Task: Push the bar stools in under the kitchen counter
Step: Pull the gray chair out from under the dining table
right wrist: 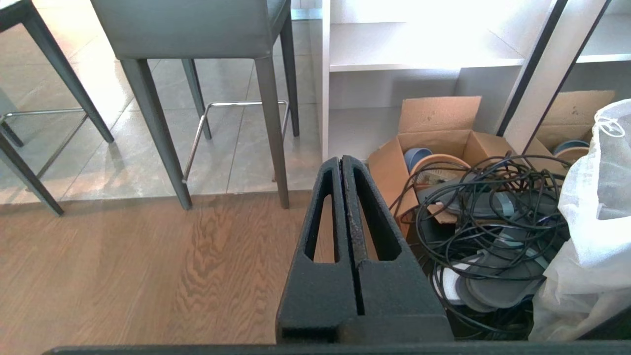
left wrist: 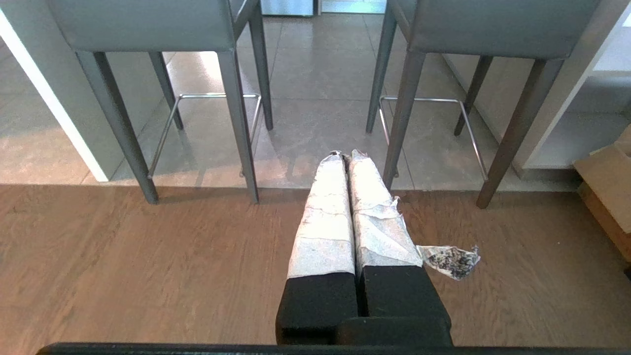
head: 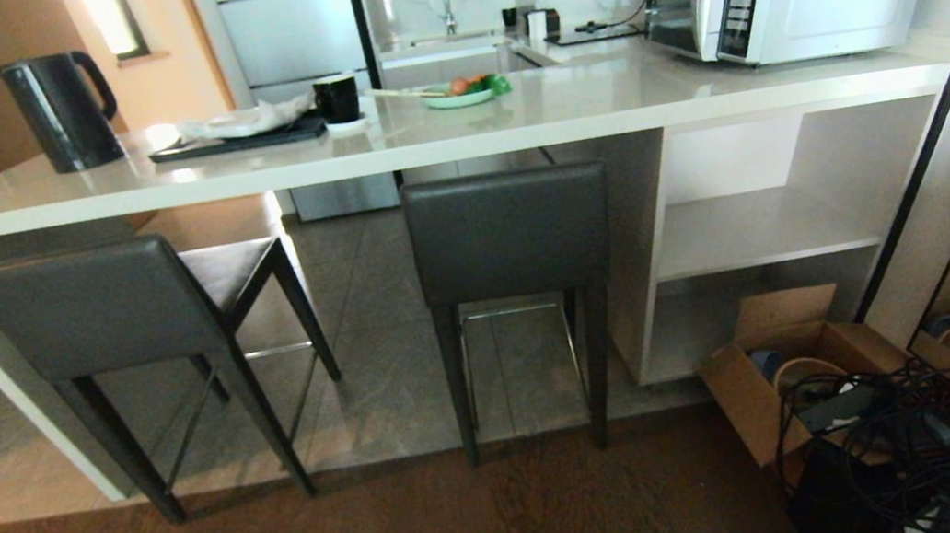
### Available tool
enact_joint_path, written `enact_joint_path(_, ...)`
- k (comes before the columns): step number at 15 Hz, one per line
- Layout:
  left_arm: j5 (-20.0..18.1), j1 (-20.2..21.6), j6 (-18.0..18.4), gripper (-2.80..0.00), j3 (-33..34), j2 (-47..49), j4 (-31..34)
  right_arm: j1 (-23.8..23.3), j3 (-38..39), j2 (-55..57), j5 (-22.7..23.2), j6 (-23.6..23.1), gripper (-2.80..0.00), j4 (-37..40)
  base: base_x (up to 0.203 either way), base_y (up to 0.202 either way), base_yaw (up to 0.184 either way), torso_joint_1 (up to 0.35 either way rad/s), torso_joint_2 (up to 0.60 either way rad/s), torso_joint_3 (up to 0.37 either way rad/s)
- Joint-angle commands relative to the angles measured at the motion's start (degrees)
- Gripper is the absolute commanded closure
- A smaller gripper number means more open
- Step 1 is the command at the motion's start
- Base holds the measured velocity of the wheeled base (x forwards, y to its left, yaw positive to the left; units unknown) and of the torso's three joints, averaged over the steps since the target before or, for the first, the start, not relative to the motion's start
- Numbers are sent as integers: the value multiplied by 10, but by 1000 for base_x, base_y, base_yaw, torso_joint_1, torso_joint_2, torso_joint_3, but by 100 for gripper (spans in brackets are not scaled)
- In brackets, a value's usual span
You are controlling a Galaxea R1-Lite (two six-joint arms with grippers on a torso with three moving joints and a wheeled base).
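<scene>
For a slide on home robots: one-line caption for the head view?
Two grey-backed, dark-legged bar stools stand at the off-white stone kitchen counter, the left one angled.

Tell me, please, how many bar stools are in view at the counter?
2. The left stool stands angled near the counter's left end leg; the right stool stands square beside the shelf unit. Nothing suggests any hidden ones.

Two grey-backed stools at the white stone tabletop point(head: 510, 117). Left stool point(head: 108, 304) angled, seat partly under. Right stool point(head: 509, 234) square, backrest just below the edge.
</scene>
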State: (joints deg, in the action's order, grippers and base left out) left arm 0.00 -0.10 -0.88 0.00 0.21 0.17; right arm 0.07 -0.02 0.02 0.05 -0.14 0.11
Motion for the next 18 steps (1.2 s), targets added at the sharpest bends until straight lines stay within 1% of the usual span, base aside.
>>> enact_joint_path(1,0,0,-1,0,0,0,0,0,0,0,0,0,0,0,0,0,0,0,0,0)
enact_joint_path(14,0,0,-1,0,0,0,0,0,0,0,-1,4,0,0,0,0,0,-2,5,3)
enact_joint_path(18,0,0,-1,0,0,0,0,0,0,0,-1,4,0,0,0,0,0,-124,352,226)
